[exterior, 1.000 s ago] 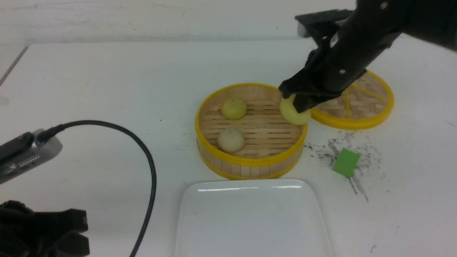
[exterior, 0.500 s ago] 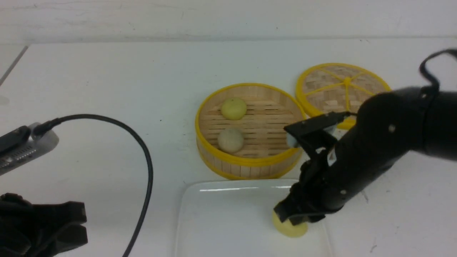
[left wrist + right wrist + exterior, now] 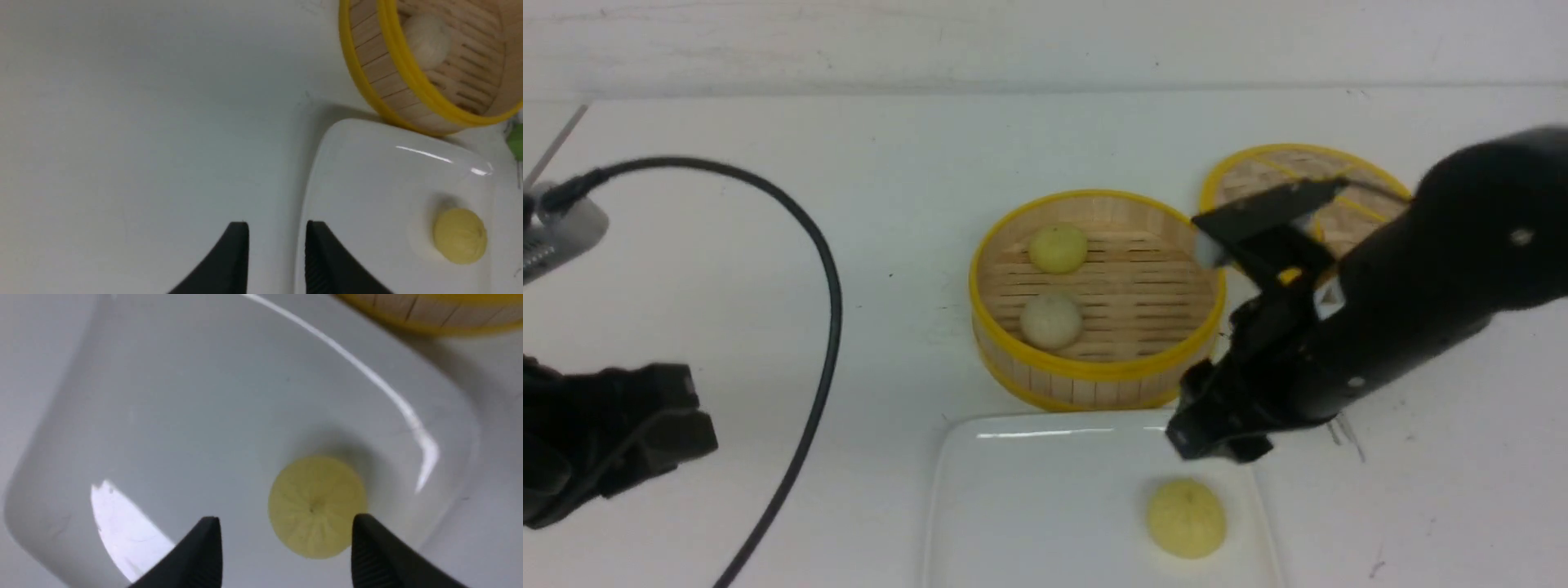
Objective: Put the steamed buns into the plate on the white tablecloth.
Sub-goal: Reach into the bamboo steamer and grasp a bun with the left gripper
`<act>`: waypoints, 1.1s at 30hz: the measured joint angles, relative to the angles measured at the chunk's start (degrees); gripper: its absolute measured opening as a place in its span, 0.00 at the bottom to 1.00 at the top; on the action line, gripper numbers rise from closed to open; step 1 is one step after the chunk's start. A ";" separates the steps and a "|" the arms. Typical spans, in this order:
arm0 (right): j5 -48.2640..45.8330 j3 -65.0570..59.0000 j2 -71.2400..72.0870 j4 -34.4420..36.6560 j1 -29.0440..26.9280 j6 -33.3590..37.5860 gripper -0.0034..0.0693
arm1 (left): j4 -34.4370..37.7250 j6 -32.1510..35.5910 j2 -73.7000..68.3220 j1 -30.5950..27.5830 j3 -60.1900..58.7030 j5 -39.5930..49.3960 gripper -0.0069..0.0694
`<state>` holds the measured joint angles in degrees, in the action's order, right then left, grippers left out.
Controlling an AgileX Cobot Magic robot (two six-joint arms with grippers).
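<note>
Right gripper (image 3: 287,518): open, with nothing between its fingertips; positioned above the plate, clear of the bun there.
Left gripper (image 3: 278,224): open, fingertips apart and empty; positioned over the cloth on the left side, away from the basket.
Bun on plate (image 3: 1187,518): pale yellow, domed, resting in the right part of the plate; a small dark mark is visible on its top.
Plate (image 3: 1045,498): white, glossy, with rounded corners and a shallow raised rim; it lies on the near side of the basket, its near edge outside the front view.
Basket (image 3: 1098,371): round, bamboo, yellow-rimmed, with a slatted floor; it holds two buns.
Yellow bun (image 3: 1058,248): in the basket, left of its centre, toward the far wall.
Off-white bun (image 3: 1051,321): in the basket, nearer the plate than the yellow bun; the two are apart.
Lid (image 3: 1250,175): woven, yellow-rimmed, to the right of the basket and farther back; partly hidden by the right arm (image 3: 1437,229).
Green cube (image 3: 516,141): on the cloth near the plate, partly visible in the left wrist view.
Cloth (image 3: 768,343): white, flat, beneath the plate and basket; dark marks are visible on the right side.
</note>
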<state>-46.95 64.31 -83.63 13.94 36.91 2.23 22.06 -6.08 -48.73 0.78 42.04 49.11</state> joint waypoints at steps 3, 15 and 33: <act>-7.32 0.67 9.43 -7.87 0.00 -2.73 0.43 | 0.74 0.49 -3.26 0.00 6.04 4.26 0.47; -20.78 -13.96 35.67 -26.37 0.00 -17.94 0.03 | 6.40 5.27 -25.48 10.04 15.38 4.84 0.49; -17.59 -29.08 48.89 -28.38 0.00 -22.46 0.03 | -11.64 -7.56 -59.36 31.38 50.52 1.87 0.49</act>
<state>-64.54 35.23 -34.74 -14.44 36.91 -20.23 10.42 -13.64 -108.09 32.16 92.56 50.98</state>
